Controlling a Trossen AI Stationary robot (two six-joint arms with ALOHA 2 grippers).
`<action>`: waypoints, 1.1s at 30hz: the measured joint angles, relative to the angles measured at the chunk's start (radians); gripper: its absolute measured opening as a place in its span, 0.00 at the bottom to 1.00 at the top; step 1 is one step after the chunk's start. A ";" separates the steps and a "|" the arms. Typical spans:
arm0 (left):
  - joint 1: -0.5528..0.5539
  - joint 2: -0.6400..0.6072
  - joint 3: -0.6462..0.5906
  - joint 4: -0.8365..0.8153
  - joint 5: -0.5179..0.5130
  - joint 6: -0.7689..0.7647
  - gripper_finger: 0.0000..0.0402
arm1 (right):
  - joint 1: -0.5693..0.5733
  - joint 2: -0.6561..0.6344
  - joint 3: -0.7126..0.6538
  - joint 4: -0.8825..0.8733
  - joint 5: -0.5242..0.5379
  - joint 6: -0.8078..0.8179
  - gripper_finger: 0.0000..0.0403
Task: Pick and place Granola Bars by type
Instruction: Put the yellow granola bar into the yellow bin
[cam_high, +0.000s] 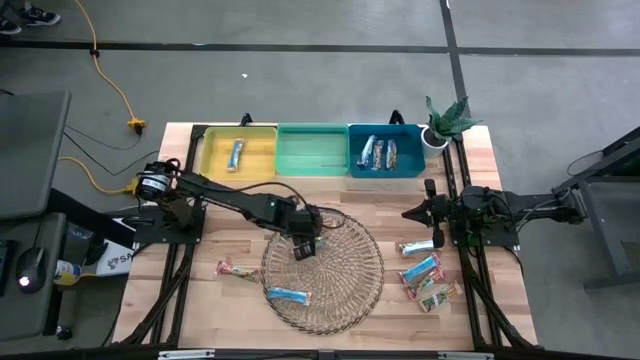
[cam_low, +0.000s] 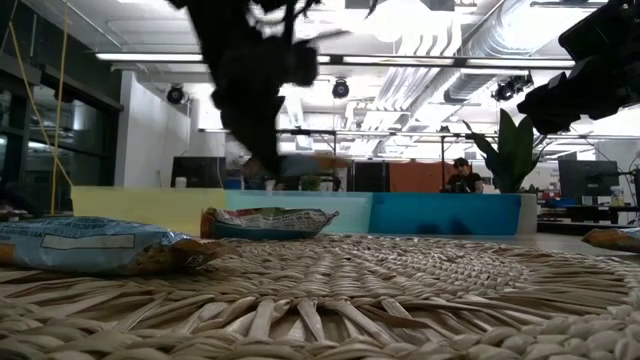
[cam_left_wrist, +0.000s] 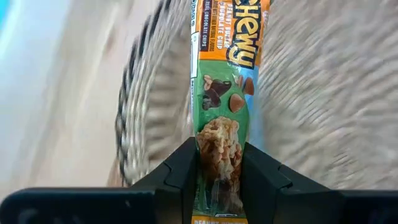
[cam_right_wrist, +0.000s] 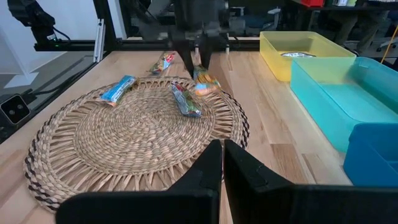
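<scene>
granola bar in a green and orange chewy wrapper (cam_left_wrist: 219, 124) sits pinched between my left jaws (cam_left_wrist: 219, 180), lifted just above the round woven wicker tray (cam_high: 350, 290). on that tray lie a bright blue bar (cam_high: 288, 294) and a red multicoloured bar (cam_right_wrist: 186, 99). more bars lie on the wooden surface (cam_high: 500, 180) and in the yellow bin (cam_high: 238, 152) and blue bin (cam_high: 384, 152). my right jaws (cam_right_wrist: 222, 163) are closed on nothing, at the surface's right side.

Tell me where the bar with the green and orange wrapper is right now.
The green and orange bar is clamped between the left gripper's fingers, over the upper-left part of the round wicker tray in the high view, near the multicoloured bar lying on the tray.
</scene>
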 joint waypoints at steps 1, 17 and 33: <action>0.000 0.000 0.024 0.002 0.000 0.024 0.23 | 0.000 0.000 0.000 0.000 0.000 0.000 0.00; 0.060 -0.103 0.327 0.073 0.056 0.276 0.23 | 0.000 0.000 -0.002 0.001 0.000 0.000 0.00; 0.164 -0.425 0.324 0.035 0.029 0.368 0.23 | 0.000 0.013 -0.001 0.006 0.000 0.000 0.00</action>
